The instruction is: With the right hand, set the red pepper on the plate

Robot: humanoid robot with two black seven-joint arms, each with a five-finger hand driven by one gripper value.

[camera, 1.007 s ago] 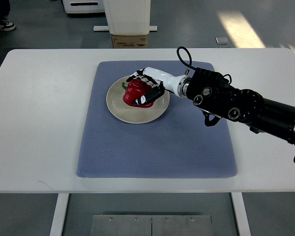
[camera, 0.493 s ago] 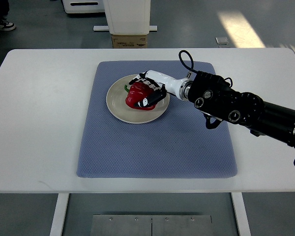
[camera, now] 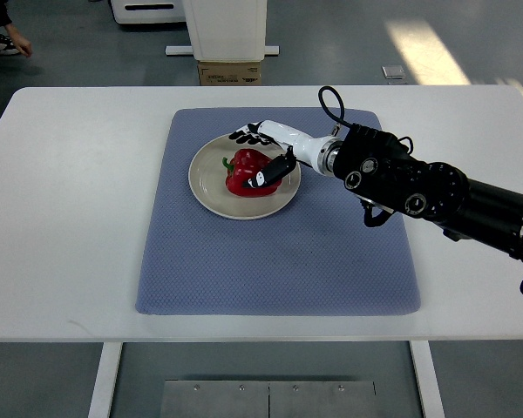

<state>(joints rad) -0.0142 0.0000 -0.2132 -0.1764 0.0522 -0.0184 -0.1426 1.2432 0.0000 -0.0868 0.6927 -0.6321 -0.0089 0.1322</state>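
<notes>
The red pepper [camera: 241, 178] with a green stem lies on the round cream plate [camera: 204, 185], slightly right of the plate's middle. My right hand [camera: 248, 158] reaches in from the right and hovers over the pepper's right side. Its fingers [camera: 242, 136] are spread and lifted off the pepper toward the plate's far rim, while the thumb sits against the pepper's right flank. The hand is open and holds nothing. The left arm does not show.
The plate rests on a blue-grey mat [camera: 270, 261] on a white table [camera: 70, 218]. My dark right forearm [camera: 418, 187] crosses the mat's right edge. A cardboard box [camera: 231, 74] stands on the floor behind the table. A person's shoe [camera: 0, 39] shows at top left.
The right hand has let go of the pepper: its fingers lifted and spread, and the wrist drew back slightly right. The pepper settled on the plate.
</notes>
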